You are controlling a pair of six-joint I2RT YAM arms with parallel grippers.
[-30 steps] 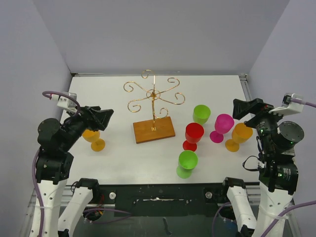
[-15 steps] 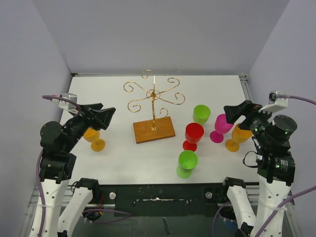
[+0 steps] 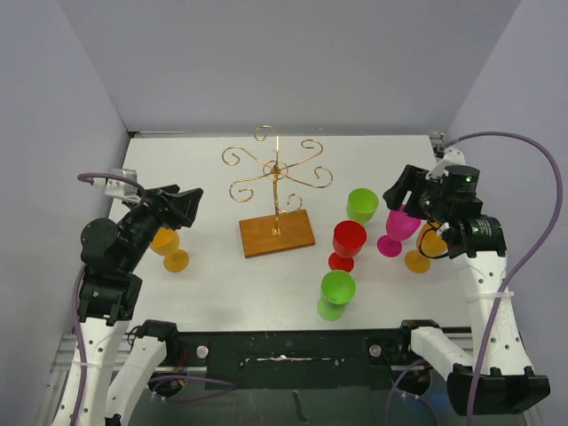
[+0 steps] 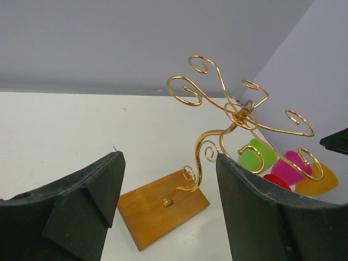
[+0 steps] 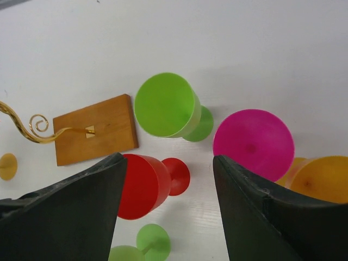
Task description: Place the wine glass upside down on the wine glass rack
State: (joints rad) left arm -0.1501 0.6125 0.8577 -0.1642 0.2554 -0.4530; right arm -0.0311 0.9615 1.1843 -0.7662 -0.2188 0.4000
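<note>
Wine glass rack (image 3: pixel 276 233) stands upright on its brown wooden base near the middle of the white table (image 3: pixel 222 293), a little left of centre, with its gold scroll arms spread from the central post. You have six wine glasses, all standing bowl-up on the table. The magenta glass (image 3: pixel 402 222) sits right of the rack, and the right orange glass (image 3: pixel 417 261) is just beside it; you cannot tell whether they touch. The far green glass (image 3: pixel 362 204), red glass (image 3: pixel 348 238) and near green glass (image 3: pixel 337 287) run in a loose line between rack and magenta glass. The left orange glass (image 3: pixel 163 242) stands alone on the rack's other side, well apart from the rest. Your right gripper (image 5: pixel 166 160) hangs above the magenta and right orange glasses, jaws apart, nothing between them. Its wrist view looks straight down into the magenta bowl by one finger, with the red glass by the other. Your left gripper (image 4: pixel 168 163) hangs over the left orange glass, jaws apart and empty. It is aimed at the rack, which shows between its fingers.
</note>
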